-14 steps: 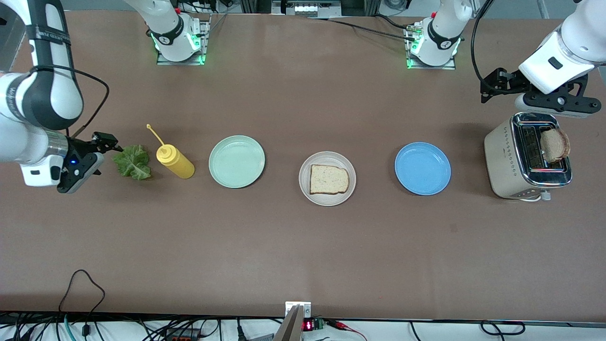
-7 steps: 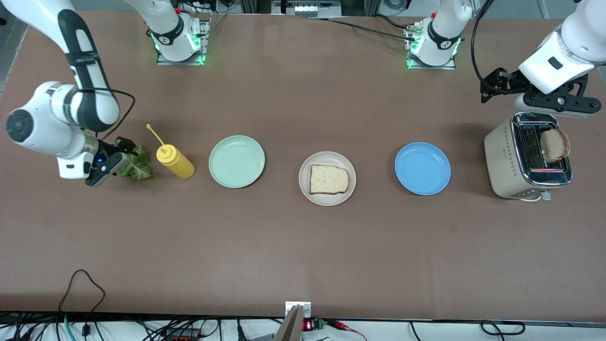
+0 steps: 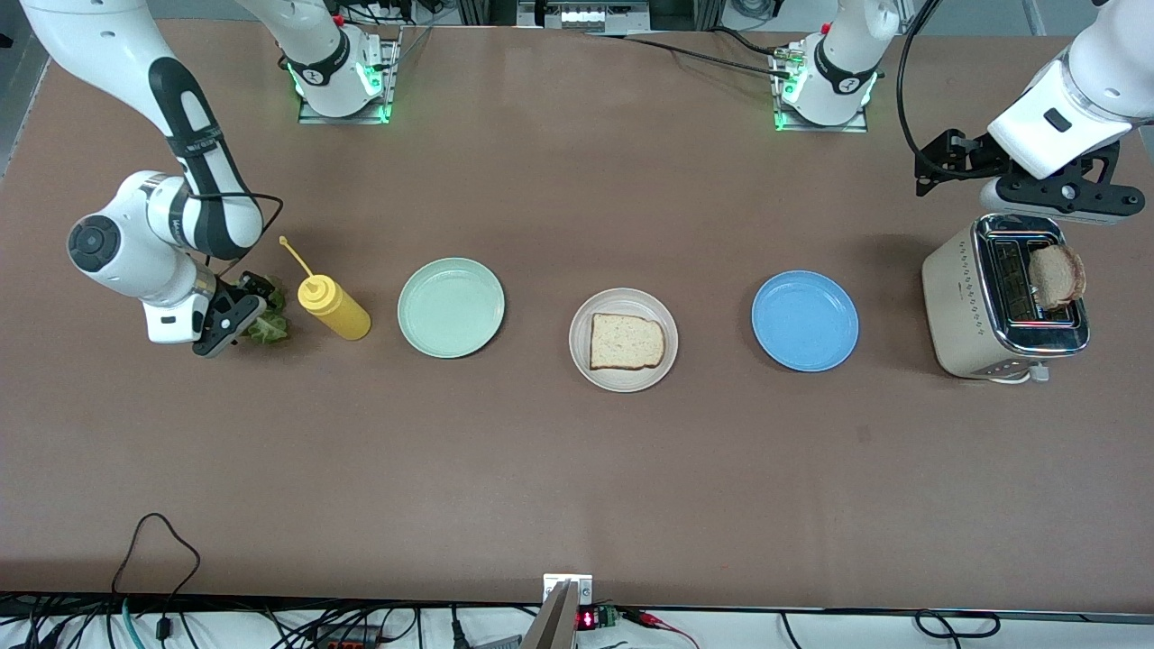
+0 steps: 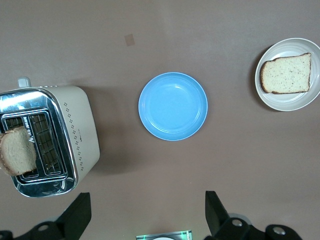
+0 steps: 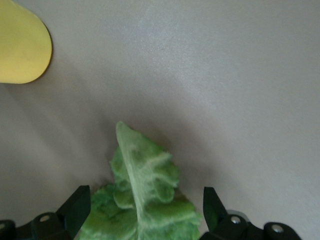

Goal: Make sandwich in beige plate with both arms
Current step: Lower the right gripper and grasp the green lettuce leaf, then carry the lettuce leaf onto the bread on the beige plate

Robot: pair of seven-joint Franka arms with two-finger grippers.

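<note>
Broadly, the brown table (image 3: 559,469) carried a row of things, and the cream toaster (image 3: 969,297) at the left arm's end was the bulkiest, with one bread slice (image 3: 1057,275) standing up out of its slot. The left gripper (image 3: 1050,192) waited over the table just beside the toaster, fingers spread and empty. The right gripper (image 3: 236,311) sat low over the lettuce leaf (image 5: 142,200) with its fingers (image 5: 75,207) apart on either side, seemingly not touching it. Along the row lay the blue plate (image 3: 805,321), the mint-green plate (image 3: 451,307), and between them the beige plate (image 3: 623,379) holding a second bread slice (image 3: 627,342). The yellow squeeze bottle (image 3: 332,306) lay beside the leaf.
</note>
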